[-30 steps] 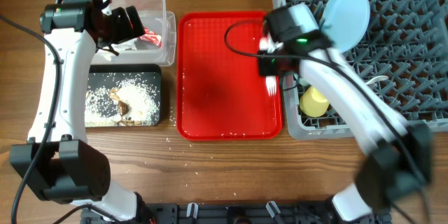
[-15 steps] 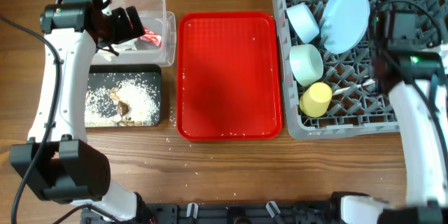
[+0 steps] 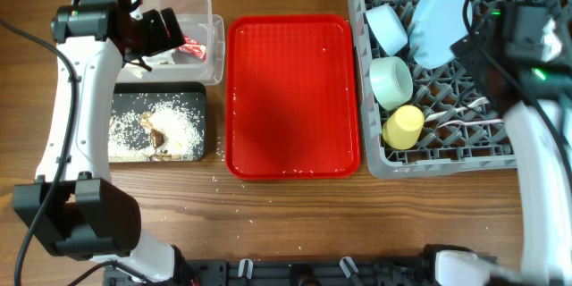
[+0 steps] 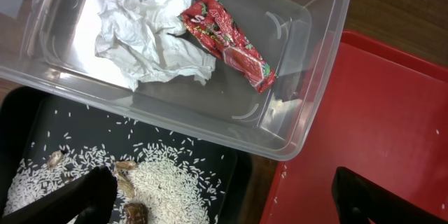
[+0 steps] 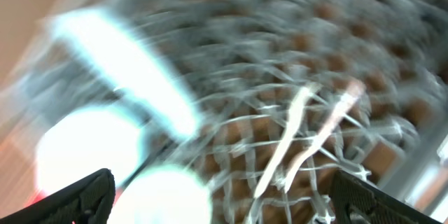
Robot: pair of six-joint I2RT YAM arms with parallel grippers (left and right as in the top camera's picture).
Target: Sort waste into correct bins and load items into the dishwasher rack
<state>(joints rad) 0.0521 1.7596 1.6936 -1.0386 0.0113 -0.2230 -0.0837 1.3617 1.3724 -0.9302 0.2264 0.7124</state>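
The crumpled napkin (image 4: 150,31) and the red wrapper (image 4: 227,38) lie in the clear tub (image 4: 308,56). Rice with brown scraps (image 4: 164,182) covers the black tray (image 3: 121,98). My left gripper (image 4: 224,206) hangs open and empty above these bins, and it also shows from overhead (image 3: 165,29). The grey dishwasher rack (image 3: 536,134) holds the plate (image 3: 442,22), two bowls (image 3: 387,25) (image 3: 391,80), the yellow cup (image 3: 402,127) and white cutlery (image 3: 465,112). My right gripper (image 3: 481,58) hovers open above the rack. Its own view is blurred, with two cutlery pieces (image 5: 308,133) lying on the grid below it.
The flat red serving tray (image 3: 290,98) lies bare between the bins and the rack. Stray rice grains dot the wood near its front left corner (image 3: 219,183). The arm bases stand at the table's front edge.
The right arm swung from the red tray to over the rack with the white fork, then opened. The fork now lies in the rack by the spoon. The left arm has not moved.
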